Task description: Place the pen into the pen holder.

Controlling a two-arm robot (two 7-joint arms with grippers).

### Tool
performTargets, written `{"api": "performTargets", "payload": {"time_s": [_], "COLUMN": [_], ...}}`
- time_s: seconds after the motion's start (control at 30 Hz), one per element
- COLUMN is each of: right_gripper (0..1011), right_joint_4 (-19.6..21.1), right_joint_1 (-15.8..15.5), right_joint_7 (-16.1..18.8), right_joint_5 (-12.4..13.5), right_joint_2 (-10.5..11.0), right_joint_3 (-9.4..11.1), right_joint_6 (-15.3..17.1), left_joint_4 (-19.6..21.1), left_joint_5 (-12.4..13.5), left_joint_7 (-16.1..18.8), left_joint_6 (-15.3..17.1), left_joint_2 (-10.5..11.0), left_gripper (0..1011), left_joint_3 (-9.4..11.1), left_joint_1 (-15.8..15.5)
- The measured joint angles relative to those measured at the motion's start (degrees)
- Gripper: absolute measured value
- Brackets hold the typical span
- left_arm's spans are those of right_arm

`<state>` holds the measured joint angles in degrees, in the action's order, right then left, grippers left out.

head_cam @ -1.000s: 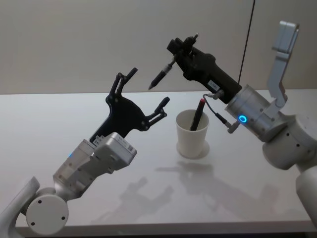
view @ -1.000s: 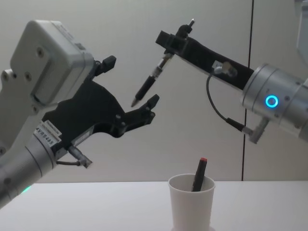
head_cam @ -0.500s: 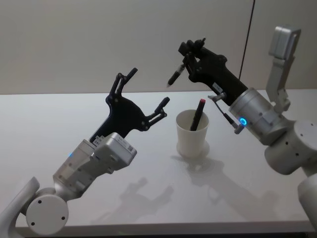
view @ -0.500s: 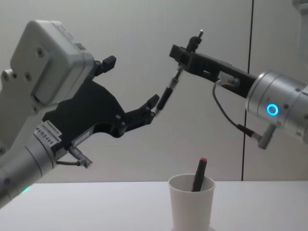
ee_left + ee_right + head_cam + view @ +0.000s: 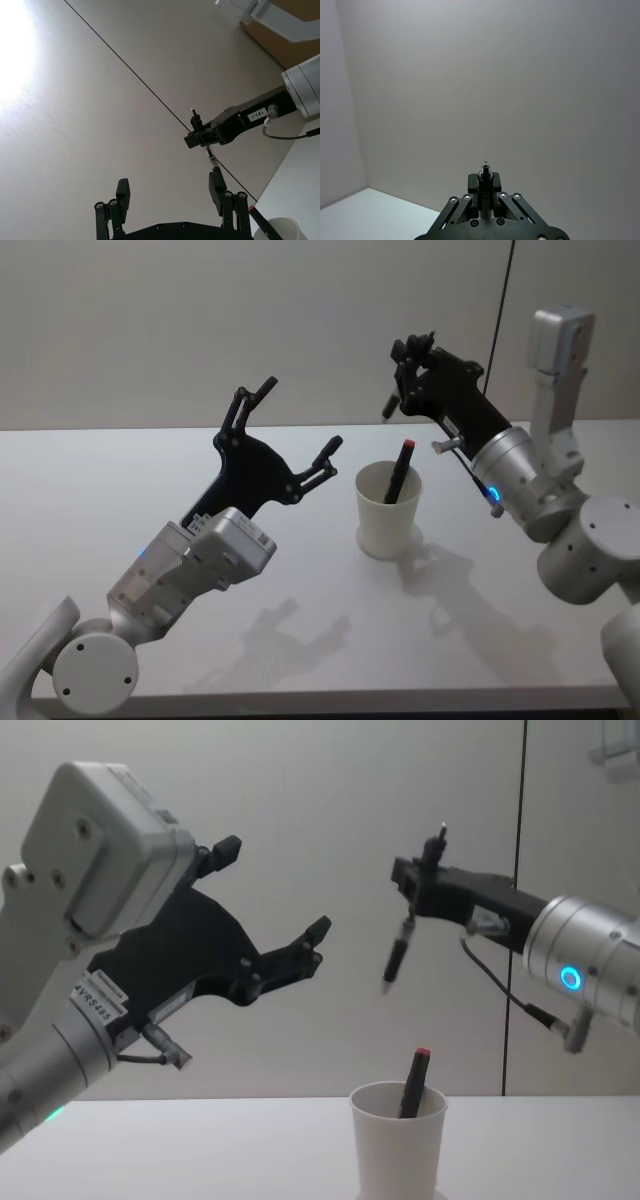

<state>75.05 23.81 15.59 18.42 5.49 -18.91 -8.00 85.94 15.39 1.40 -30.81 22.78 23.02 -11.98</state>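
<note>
The pen holder [image 5: 389,512] is a white paper cup on the table, seen lower down in the chest view [image 5: 397,1145]. A dark pen with a red cap [image 5: 400,469] stands tilted inside it. My right gripper [image 5: 410,362] is shut on a slim black pen [image 5: 397,953], which hangs nearly upright, tip down, above the cup's rim. The right wrist view shows the pen's top end [image 5: 484,172] poking up between the jaws. My left gripper [image 5: 300,418] hovers open and empty to the left of the cup, well above the table.
The white table [image 5: 120,470] runs wide around the cup. A plain grey wall stands behind, with a thin dark vertical line [image 5: 520,870] down it. In the left wrist view the right gripper [image 5: 200,138] shows beyond the left arm's open fingers [image 5: 216,186].
My right gripper has carried the black pen rightward and lower. The pen has swung from a slant to nearly upright over the cup. The left arm has stayed still.
</note>
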Motion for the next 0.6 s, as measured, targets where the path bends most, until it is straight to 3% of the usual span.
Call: {"api": "performTargets", "payload": {"time_s": [0.37, 0.6], "right_gripper": [132, 132], "right_joint_4": [-2.9, -6.2], "right_joint_1": [-0.2, 0.4], "right_joint_7": [-7.8, -9.9], "right_joint_5": [-9.0, -12.6], "right_joint_2": [-0.4, -1.0], "right_joint_3": [-0.9, -1.5], "right_joint_6": [2.2, 2.6], "left_joint_4": [0.0, 0.0], "left_joint_5": [0.0, 0.0], "left_joint_7": [0.0, 0.0], "left_joint_6": [0.0, 0.0], "left_joint_2": [0.0, 0.0], "left_gripper": [1004, 1004], "left_joint_3": [0.0, 0.0], "left_joint_1": [0.0, 0.0]}}
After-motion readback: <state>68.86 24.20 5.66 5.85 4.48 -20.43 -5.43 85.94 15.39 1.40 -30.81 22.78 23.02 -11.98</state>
